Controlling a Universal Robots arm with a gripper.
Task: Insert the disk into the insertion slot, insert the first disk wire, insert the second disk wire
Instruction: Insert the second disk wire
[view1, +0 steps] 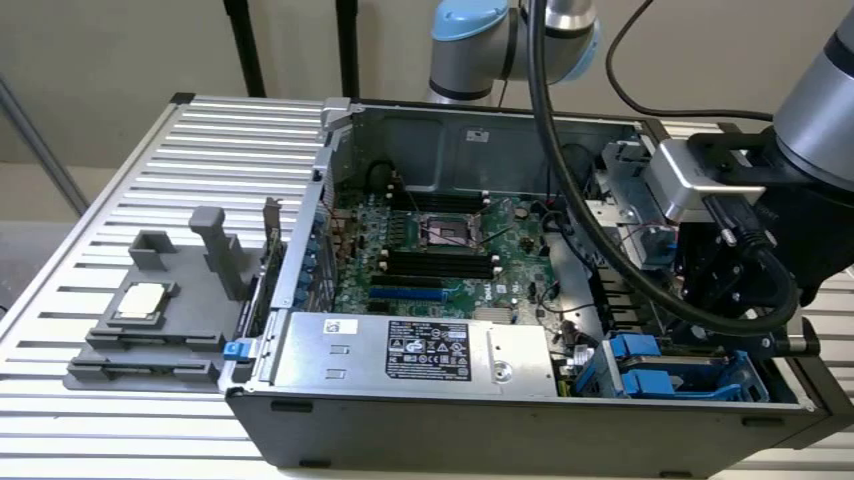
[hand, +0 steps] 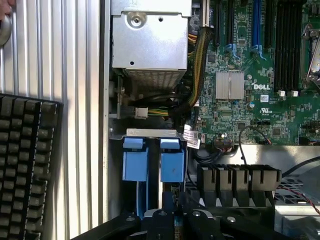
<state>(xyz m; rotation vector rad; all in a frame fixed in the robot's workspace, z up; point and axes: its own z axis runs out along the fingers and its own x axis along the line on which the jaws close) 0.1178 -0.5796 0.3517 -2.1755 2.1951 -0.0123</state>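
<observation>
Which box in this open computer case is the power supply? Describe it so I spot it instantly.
Start at the open computer case and its green motherboard. The power supply is the silver metal box along the near wall, in front of that board. Unlike the blue drive carriers beside it, it carries a black printed label.

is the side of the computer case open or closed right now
Open. The computer case has no side cover, leaving the motherboard, power supply and blue drive carriers exposed.

Green motherboard, power-supply box, perhaps keyboard
</observation>
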